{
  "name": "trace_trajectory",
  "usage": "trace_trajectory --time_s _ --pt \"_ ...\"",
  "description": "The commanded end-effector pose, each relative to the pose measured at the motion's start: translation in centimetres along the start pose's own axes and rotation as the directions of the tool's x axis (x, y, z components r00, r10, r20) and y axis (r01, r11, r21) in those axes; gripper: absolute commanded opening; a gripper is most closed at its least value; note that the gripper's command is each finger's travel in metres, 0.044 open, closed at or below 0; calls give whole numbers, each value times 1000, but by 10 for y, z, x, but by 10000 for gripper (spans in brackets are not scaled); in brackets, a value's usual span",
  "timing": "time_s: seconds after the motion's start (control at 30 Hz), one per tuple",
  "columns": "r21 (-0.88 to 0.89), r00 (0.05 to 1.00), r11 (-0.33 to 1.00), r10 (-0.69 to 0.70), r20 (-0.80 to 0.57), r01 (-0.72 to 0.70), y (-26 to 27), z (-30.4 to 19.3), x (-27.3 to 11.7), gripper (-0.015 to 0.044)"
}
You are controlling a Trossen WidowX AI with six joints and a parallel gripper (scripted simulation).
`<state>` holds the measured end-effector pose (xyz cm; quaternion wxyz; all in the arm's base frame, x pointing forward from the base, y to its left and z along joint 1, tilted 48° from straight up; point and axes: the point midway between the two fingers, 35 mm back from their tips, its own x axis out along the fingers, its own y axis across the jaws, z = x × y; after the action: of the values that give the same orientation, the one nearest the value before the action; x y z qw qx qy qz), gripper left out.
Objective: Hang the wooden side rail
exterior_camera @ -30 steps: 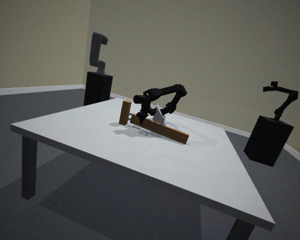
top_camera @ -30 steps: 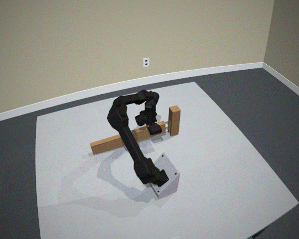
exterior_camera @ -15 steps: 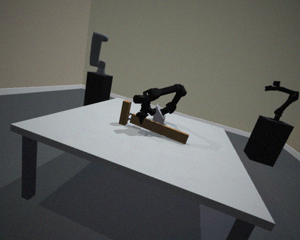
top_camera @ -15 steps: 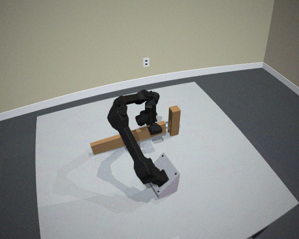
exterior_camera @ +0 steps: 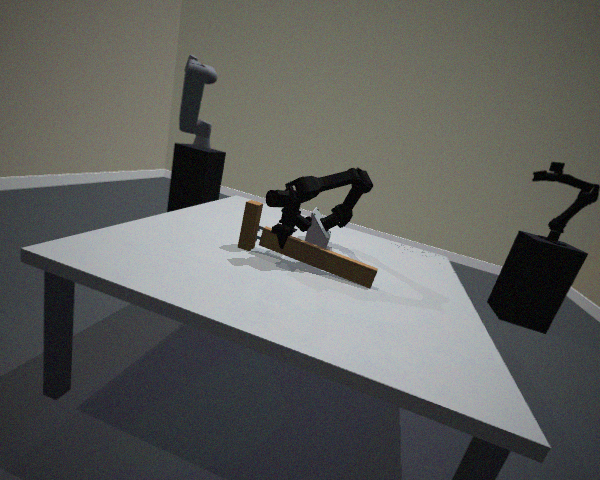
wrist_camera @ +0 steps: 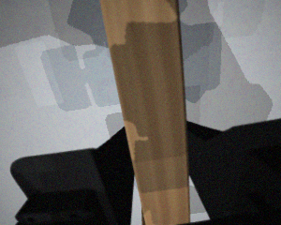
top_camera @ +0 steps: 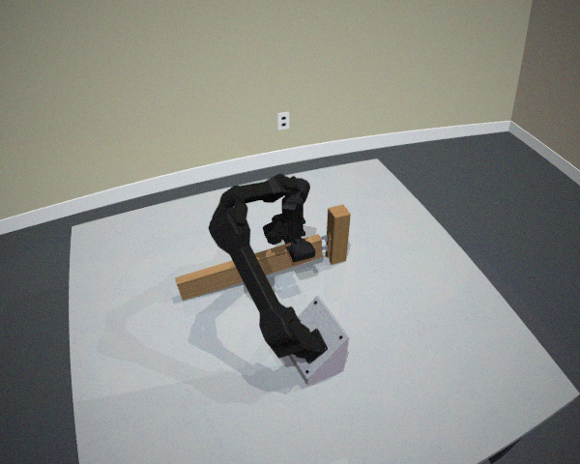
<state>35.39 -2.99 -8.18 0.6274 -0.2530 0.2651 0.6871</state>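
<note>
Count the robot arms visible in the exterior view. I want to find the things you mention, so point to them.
3: one black arm [top_camera: 252, 279] [exterior_camera: 336, 180] on the table, one grey arm [exterior_camera: 192, 98] on the left pedestal, one small black arm [exterior_camera: 574, 204] on the right pedestal.

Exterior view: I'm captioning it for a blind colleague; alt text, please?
A black robot gripper grips a wooden side rail near its hooked end, raised beside an upright headboard post; the far end slopes down to the white table.
</note>
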Motion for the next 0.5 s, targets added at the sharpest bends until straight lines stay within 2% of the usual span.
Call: trace_trajectory --time_s 0.0,0.47 --pt "3 1000 1000 -7 -4 7 0 -3 -4 0" --pt "3 1000 1000 -7 -4 7 1 -5 -3 0"
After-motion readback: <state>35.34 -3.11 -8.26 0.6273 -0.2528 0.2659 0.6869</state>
